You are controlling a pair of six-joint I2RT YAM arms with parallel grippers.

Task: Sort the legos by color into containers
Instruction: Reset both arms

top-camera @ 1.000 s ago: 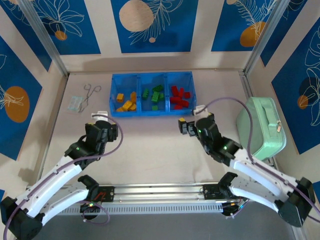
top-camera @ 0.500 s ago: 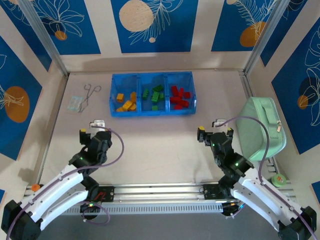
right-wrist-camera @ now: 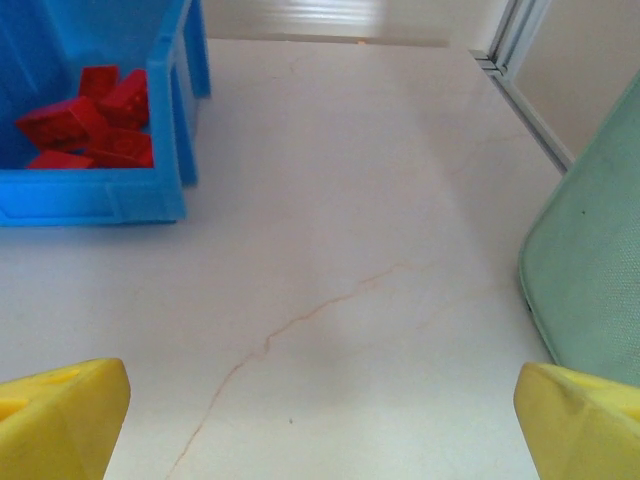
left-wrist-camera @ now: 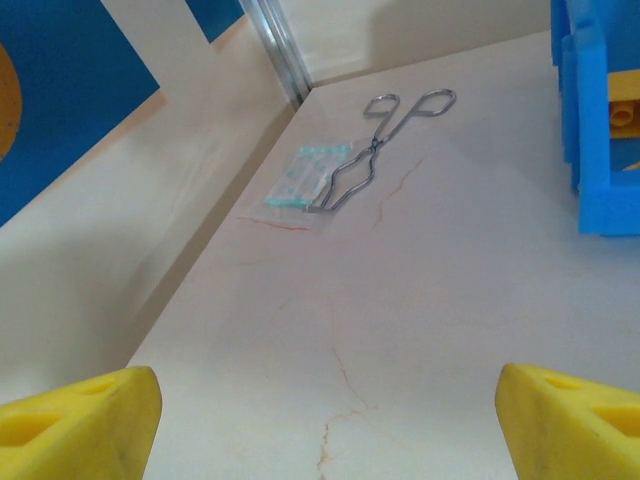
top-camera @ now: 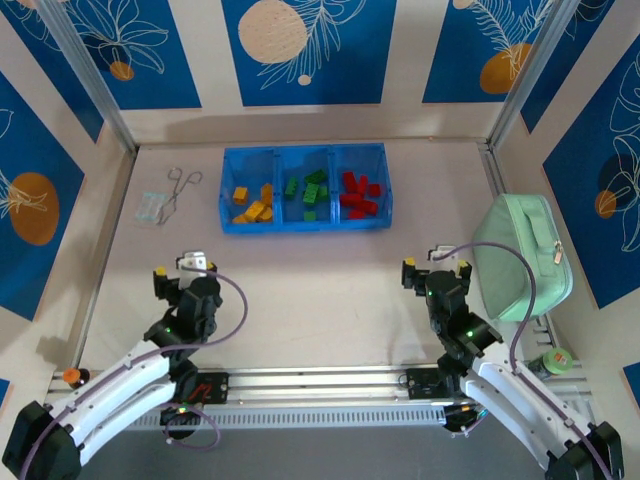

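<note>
The containers are three compartments of one blue tray [top-camera: 305, 222] at the back middle of the table. Orange legos [top-camera: 252, 205] lie in the left one, green legos [top-camera: 307, 190] in the middle, red legos [top-camera: 358, 195] in the right. My left gripper [top-camera: 178, 268] hangs open and empty over bare table, well short of the tray's left end. The right gripper [top-camera: 435, 266] is open and empty too, off the tray's front right. The left wrist view has the gripper [left-wrist-camera: 325, 430], the tray's corner [left-wrist-camera: 600, 150] and an orange lego [left-wrist-camera: 625, 115]. The right wrist view has the gripper [right-wrist-camera: 320, 430], red legos [right-wrist-camera: 90, 125] and the tray wall [right-wrist-camera: 100, 205].
Metal forceps [top-camera: 180, 185] [left-wrist-camera: 375, 150] and a small clear packet [top-camera: 153, 207] [left-wrist-camera: 305, 180] lie left of the tray. A mint-green zippered case [top-camera: 522, 255] [right-wrist-camera: 590, 270] stands close on the right gripper's right. A green-capped bottle [top-camera: 555, 358] sits near the front right rail.
Both arms have drawn back from the tray toward the near edge. The right gripper has also swung right, toward the mint case. Both stayed open and empty.
</note>
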